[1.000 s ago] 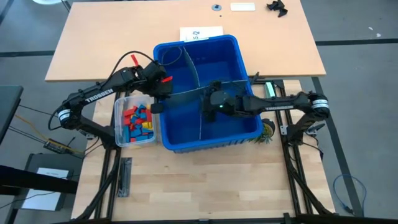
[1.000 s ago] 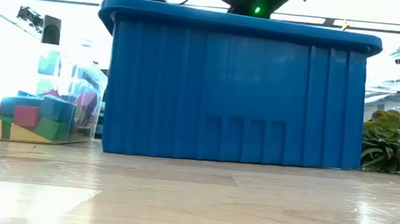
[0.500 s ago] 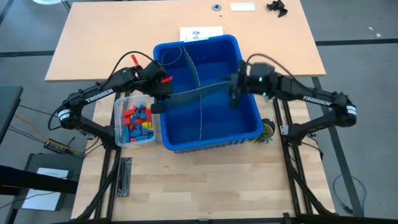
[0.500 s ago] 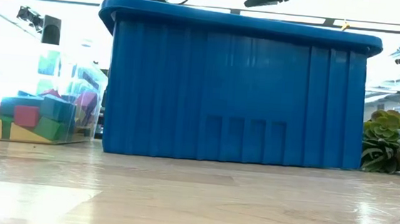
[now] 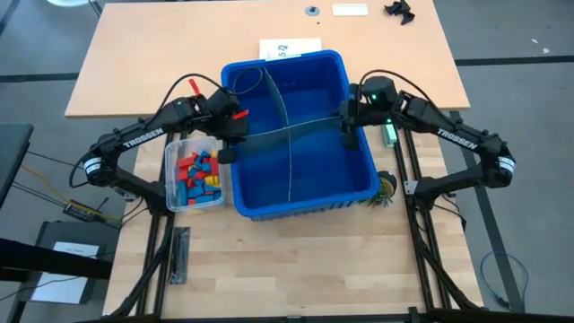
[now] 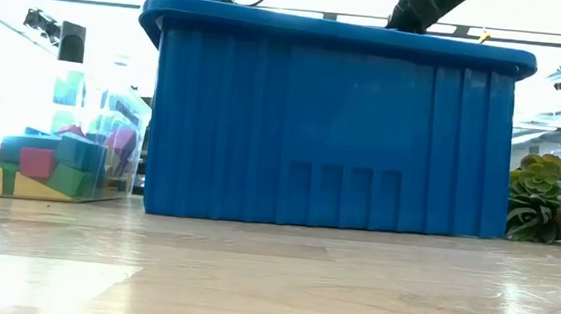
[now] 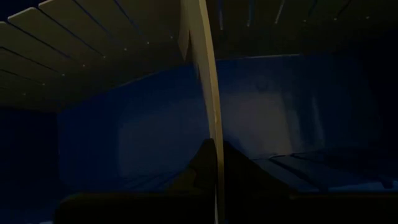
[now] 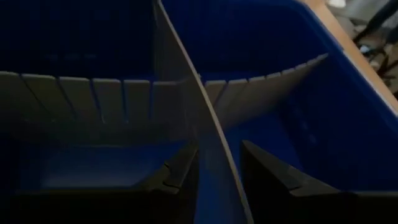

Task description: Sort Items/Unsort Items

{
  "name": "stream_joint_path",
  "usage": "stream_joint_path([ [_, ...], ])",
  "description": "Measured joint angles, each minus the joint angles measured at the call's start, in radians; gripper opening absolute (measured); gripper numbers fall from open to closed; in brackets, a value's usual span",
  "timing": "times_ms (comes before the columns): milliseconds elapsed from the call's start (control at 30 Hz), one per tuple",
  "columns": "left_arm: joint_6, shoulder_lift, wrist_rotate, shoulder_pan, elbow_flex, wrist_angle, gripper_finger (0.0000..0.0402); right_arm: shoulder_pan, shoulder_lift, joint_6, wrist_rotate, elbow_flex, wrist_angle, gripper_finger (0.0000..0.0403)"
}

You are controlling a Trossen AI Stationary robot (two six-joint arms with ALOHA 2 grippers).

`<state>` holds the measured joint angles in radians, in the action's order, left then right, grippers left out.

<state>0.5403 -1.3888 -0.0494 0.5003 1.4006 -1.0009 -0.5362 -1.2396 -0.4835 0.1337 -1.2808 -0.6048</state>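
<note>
The items, small red, yellow, green and blue toy blocks (image 5: 197, 170), lie in a clear tub (image 5: 171, 179) left of the blue bin (image 5: 359, 175); the low view shows them too (image 6: 50, 159). Two grey slotted divider sheets cross inside the bin: a long one (image 5: 296, 131) from left wall to right wall, and a curved one (image 5: 280, 103) from far to near. My left gripper (image 5: 231, 135) is shut on the long sheet's left end. My right gripper (image 5: 348, 135) stands open at that sheet's right end, one finger on each side of it (image 8: 214, 149). My left gripper pinches the long divider sheet's upper edge (image 7: 213, 134) at its left end between its two fingers. The fingers slant down from the bin's left side and lie along the sheet. The sheet stands on edge inside the bin.
A small potted plant (image 5: 387, 186) stands by the bin's near right corner. A white paper (image 5: 289, 48) lies on the tan table behind the bin, with a black part (image 5: 399, 11) at that table's far edge.
My right gripper has come up out of the bin's middle and gone toward the table's right edge, to the right end of the long divider sheet, rolling and tipping less steeply on the way. The left gripper and the sheets have kept still.
</note>
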Motion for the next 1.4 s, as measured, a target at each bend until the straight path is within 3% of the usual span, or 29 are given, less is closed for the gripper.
stream_joint_path([
  [167, -0.001, 0.0, 0.0, 0.0, 0.0, 0.002, 0.0015, -0.023, 0.0, 0.0, -0.012, 0.0, -0.031, 0.0127],
  [500, -0.001, 0.0, 0.0, 0.0, 0.0, 0.003, 0.0015, -0.058, 0.036, 0.009, -0.001, 0.0, -0.154, 0.0198],
  [700, -0.001, 0.0, 0.0, 0.0, 0.0, 0.003, 0.0015, -0.079, 0.066, 0.008, 0.003, 0.0, -0.202, 0.0202],
  [967, -0.001, 0.0, 0.0, 0.0, 0.001, 0.002, 0.0015, -0.121, 0.043, -0.016, -0.013, 0.0, -0.217, 0.0158],
  [1067, 0.0, 0.0, 0.001, 0.0, 0.001, 0.002, 0.0015, -0.126, 0.04, -0.024, -0.022, 0.0, -0.211, 0.0117],
  [1233, -0.007, 0.001, 0.0, 0.0, 0.002, 0.006, 0.0016, -0.128, 0.04, -0.068, -0.134, 0.0, -0.211, 0.0022],
  [1400, -0.073, 0.0, 0.004, 0.0, 0.029, -0.004, 0.0016, -0.139, 0.035, -0.047, -0.121, 0.0, -0.202, 0.0015],
])
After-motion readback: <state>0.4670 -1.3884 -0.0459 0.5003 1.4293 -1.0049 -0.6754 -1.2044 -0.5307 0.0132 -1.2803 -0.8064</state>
